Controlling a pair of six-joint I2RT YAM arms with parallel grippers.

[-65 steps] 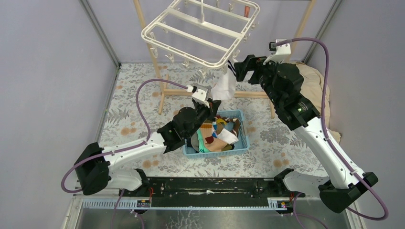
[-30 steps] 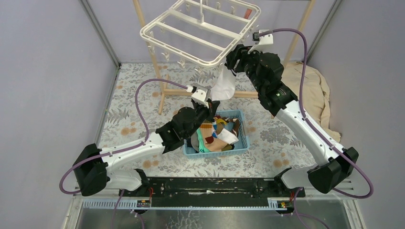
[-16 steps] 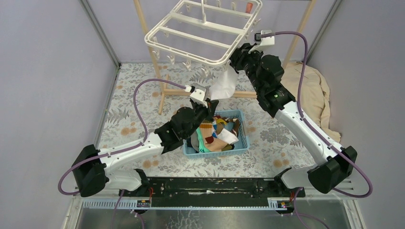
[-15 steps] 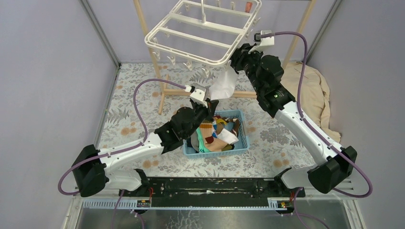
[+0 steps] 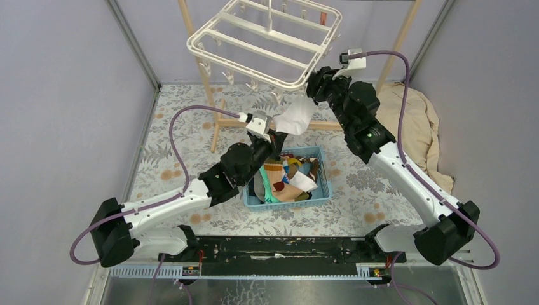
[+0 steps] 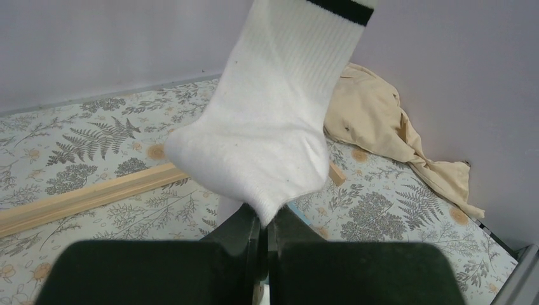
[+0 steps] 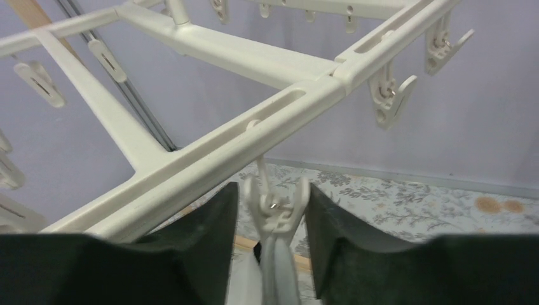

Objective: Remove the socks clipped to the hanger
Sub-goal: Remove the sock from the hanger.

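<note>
— What is the left pincer (image 6: 264,222) doing?

— It is closed tight on the toe of a white sock (image 6: 267,127). The sock rises from the fingers at a slant, up and to the right, with a black band at its cuff.

— And the right pincer (image 7: 272,198)?

— It is up under the near right corner of the hanger (image 5: 254,47), with one finger on each side of a clip (image 7: 274,206) and pressed against it. The cuff of the sock sits in that clip, so the sock stretches between the two pincers.

— Where does the hanger hang?

— High at the back, tilted, on a wooden rack (image 5: 197,51). In both the top view and the right wrist view its other clips dangle bare.

— What lies below?

— A blue basket (image 5: 324,181) just beside the left pincer, on its near side. It holds a heap of socks (image 5: 283,181) in mixed colours.

— And the surface?

— A table (image 5: 171,152) covered in a pale print of grey ferns and orange blossoms. The foot of the rack rests on it.

— The room?

— Plain lilac walls (image 5: 63,95) on three sides. A crumpled beige cloth (image 5: 416,121) lies against the right wall, well apart from the basket.
</note>
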